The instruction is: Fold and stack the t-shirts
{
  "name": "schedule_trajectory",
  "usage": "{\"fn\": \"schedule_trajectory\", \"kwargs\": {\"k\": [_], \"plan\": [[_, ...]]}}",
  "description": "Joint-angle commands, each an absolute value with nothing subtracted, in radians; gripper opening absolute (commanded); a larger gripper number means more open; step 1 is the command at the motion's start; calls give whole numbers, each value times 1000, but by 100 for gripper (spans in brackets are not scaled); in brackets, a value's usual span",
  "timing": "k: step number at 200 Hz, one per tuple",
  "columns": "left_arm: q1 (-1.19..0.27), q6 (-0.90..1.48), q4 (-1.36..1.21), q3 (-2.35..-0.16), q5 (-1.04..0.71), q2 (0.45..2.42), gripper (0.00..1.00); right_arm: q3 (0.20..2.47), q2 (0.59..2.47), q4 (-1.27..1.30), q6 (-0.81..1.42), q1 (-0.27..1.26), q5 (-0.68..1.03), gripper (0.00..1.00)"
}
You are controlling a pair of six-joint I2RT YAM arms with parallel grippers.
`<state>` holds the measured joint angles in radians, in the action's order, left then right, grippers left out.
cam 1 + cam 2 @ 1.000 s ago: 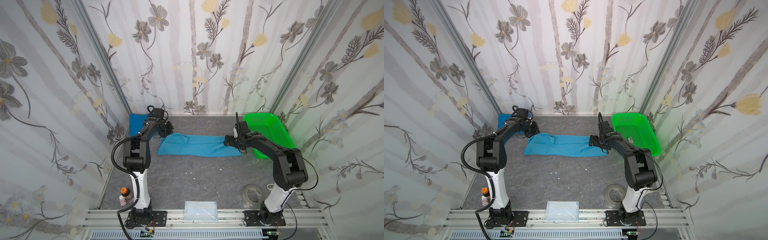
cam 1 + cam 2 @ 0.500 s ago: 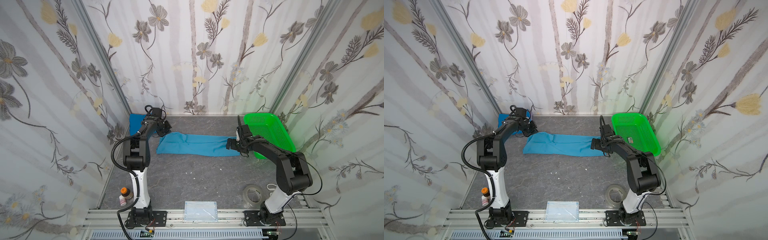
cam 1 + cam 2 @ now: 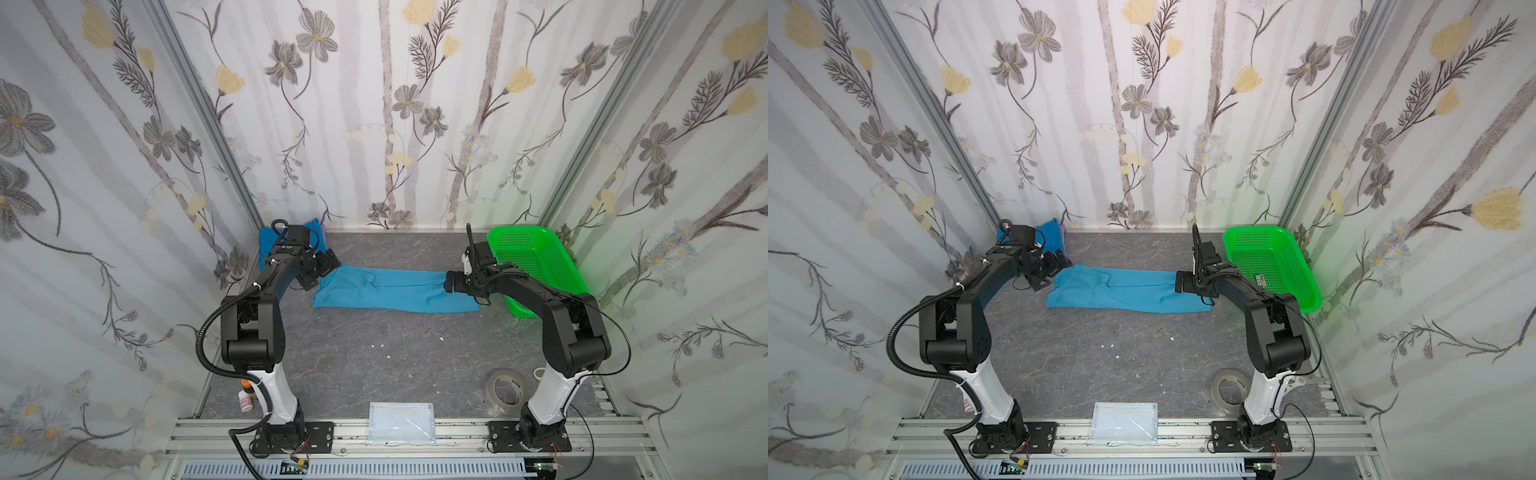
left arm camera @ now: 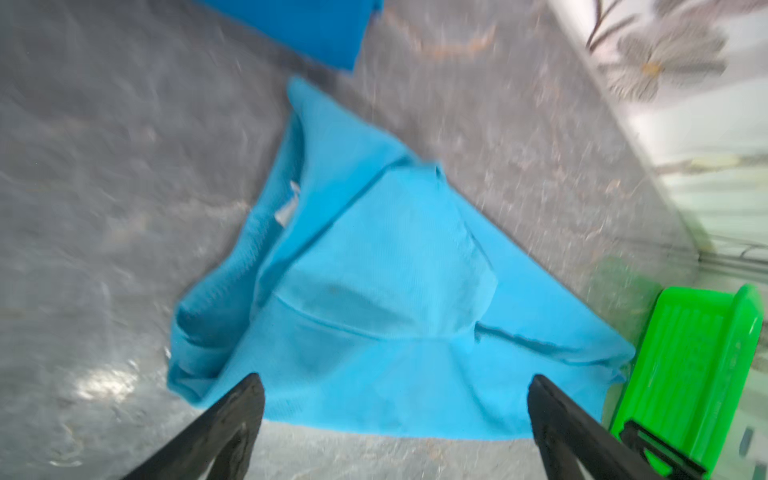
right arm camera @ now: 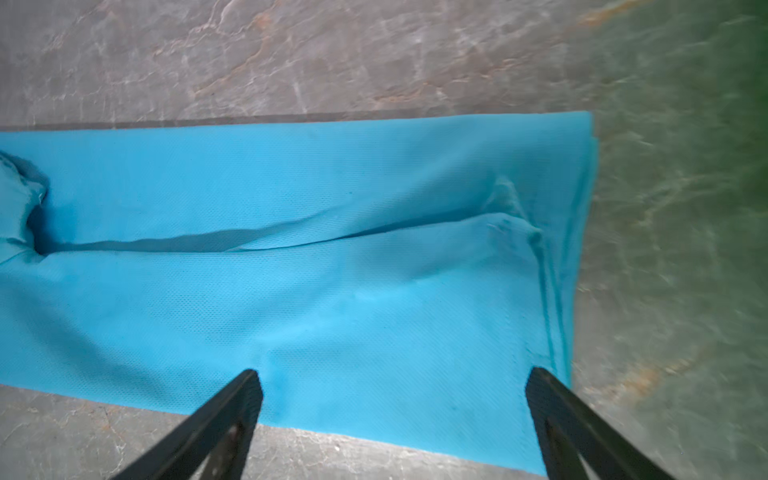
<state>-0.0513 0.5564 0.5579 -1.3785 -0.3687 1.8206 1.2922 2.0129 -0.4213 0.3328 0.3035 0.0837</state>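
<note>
Teal cloth across the far half of the grey marbled tabletop (image 3: 395,357) in a top view: the teal t-shirt (image 3: 395,291), folded into a long band, flat, running side to side. At the band's left end, the left tool (image 3: 322,272), low by the cloth edge. At its right end, the right tool (image 3: 451,283), low over the hem. Behind the left arm, in the far left corner, the royal blue t-shirt (image 3: 266,245), partly hidden and apart from the teal one. Just right of the band's right end, a green perforated basket (image 3: 534,262) against the right wall. Along the near edge, a pale packet (image 3: 401,424) on the rail, a tape roll (image 3: 505,392) by the right arm's base, a small bottle (image 3: 245,401) by the left arm's base.

Left wrist view, blurred: left tool spread wide, pinching nothing, both fingers (image 4: 237,415) over the near edge of the teal t-shirt. Shows the collar end, with a sleeve folded inward and a small white neck label (image 4: 286,210). Beyond it, a corner of the royal blue t-shirt; off to one side, the basket.

Right wrist view: right tool spread just as wide, gripping nothing, fingers over the hem end. Shows the cloth in stacked layers with one long crease along the band, and bare tabletop beyond its edges.
</note>
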Motion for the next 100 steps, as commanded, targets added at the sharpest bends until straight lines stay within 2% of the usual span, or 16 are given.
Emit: {"fn": "schedule_trajectory", "kwargs": {"k": [1, 21, 56, 100], "plan": [[-93, 607, 449, -1286, -405, 1797, 100, 1335, 2076, -483, 293, 302, 78, 100], [-129, 635, 381, -1244, -403, 1804, 100, 1332, 2113, -519, 296, 301, 50, 100], [-135, 632, 401, -1305, -383, 1912, 100, 1213, 2081, -535, 291, 347, 72, 100], [-149, 609, 428, -1445, -414, 2069, 100, 935, 1958, -455, 363, 540, 162, 100]]}}
